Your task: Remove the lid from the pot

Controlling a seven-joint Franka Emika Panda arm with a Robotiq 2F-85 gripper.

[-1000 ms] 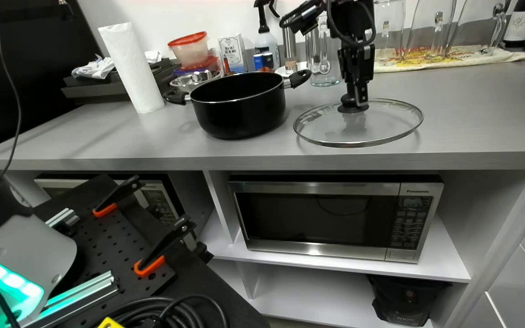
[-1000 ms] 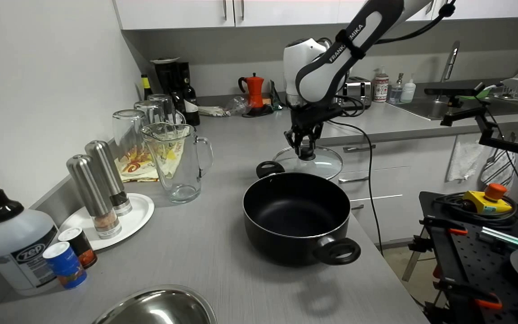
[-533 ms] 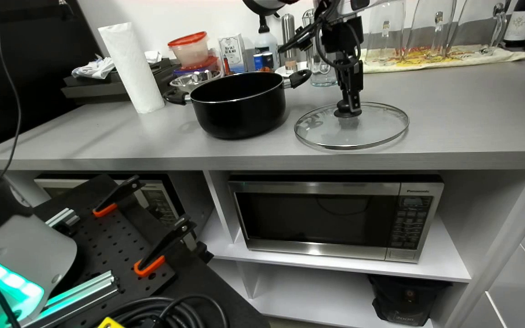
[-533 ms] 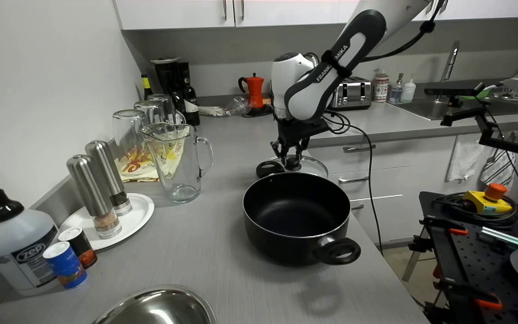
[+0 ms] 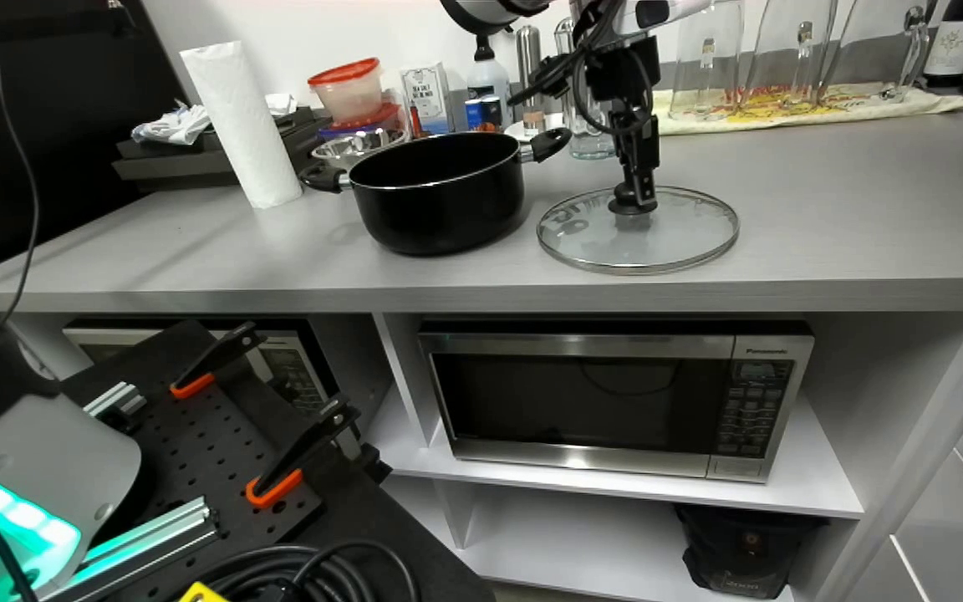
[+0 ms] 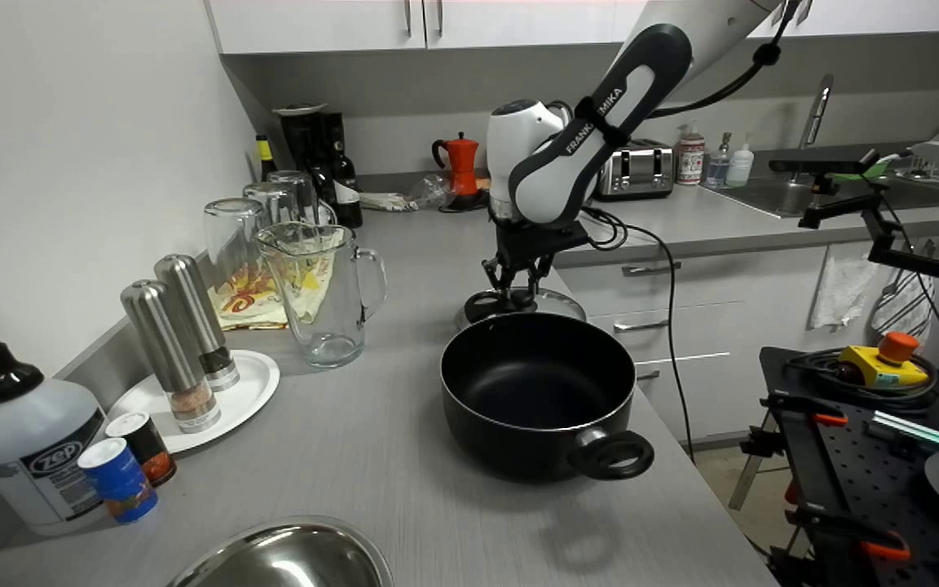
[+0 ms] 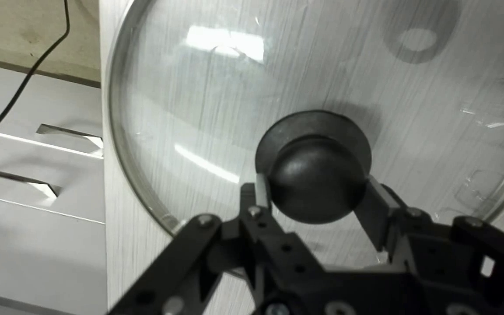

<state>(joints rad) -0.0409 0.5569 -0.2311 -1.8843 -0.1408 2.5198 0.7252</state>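
Setting the lid (image 5: 639, 242) down beside the pot (image 5: 440, 209) seems the step in hand, its knob (image 7: 317, 183) pinched between the fingers (image 7: 376, 214), which next should let go and rise.

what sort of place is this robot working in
Probably a kitchen or kitchenette, judging by the grey metal sink, the boxy silver-and-black Panasonic microwave and the wide, round black cooking pot.

Grey countertop (image 6: 339, 448) against a white wall (image 6: 86, 122), white upper cabinets (image 6: 315, 24), pale drawers (image 6: 714, 326), tan floor (image 7: 11, 35).
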